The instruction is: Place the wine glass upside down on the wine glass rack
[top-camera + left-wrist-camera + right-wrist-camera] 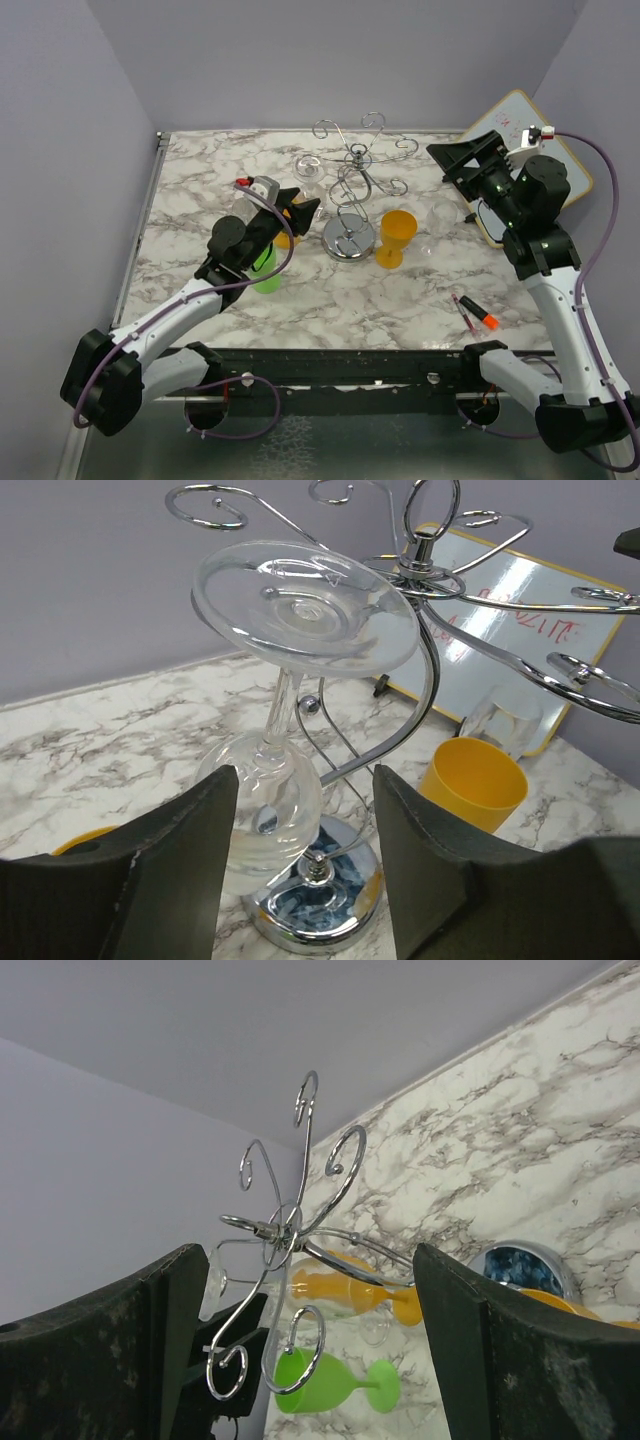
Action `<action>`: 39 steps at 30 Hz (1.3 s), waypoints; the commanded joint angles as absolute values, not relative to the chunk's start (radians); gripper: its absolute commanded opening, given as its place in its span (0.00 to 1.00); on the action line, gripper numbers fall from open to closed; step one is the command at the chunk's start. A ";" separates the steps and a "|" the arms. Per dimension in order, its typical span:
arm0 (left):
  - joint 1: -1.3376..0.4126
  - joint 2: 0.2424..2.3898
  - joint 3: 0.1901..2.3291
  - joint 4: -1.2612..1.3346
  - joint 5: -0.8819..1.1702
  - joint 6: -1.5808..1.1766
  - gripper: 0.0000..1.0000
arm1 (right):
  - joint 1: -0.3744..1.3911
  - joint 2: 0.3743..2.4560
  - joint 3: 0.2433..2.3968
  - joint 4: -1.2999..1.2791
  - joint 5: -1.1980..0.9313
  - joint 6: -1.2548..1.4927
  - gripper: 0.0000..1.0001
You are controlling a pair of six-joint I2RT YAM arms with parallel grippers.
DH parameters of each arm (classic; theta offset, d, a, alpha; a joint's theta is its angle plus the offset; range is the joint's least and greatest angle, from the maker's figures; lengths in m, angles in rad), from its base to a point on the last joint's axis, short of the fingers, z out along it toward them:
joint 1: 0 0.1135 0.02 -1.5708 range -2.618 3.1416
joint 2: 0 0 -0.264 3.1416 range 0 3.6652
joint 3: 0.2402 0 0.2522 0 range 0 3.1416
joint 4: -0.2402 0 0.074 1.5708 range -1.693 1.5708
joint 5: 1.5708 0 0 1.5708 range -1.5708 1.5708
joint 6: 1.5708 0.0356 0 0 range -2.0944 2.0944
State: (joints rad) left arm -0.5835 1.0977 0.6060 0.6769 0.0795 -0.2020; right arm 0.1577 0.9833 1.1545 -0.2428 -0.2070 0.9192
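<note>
The chrome wine glass rack (351, 180) stands mid-table on its round base (350, 239). A clear wine glass (285, 700) is upside down beside the pole, its foot (305, 605) up among the curled hook arms and its bowl (262, 810) above the table. I cannot tell whether a hook carries it. My left gripper (300, 208) is open, and the bowl is just beyond its left finger (150, 880). My right gripper (455, 158) is open and empty, raised to the right of the rack (290, 1230).
A yellow goblet (398, 238) stands right of the rack base. A green goblet (266, 270) sits under my left arm. A whiteboard (520, 150) lies at the back right with a clear cup (510, 720) in front of it. A red marker (476, 313) lies front right.
</note>
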 commanded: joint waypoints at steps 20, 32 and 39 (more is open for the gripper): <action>-0.580 0.768 0.862 -0.382 -0.112 -0.437 0.88 | 0.157 0.821 1.063 -0.470 -0.119 0.762 0.87; -0.580 0.962 0.911 -0.574 -0.293 -0.618 0.40 | 0.156 0.792 1.046 -0.534 -0.099 0.700 0.82; -0.579 1.006 0.902 -0.615 -0.277 -0.636 0.44 | 0.156 0.787 1.039 -0.546 -0.077 0.698 0.82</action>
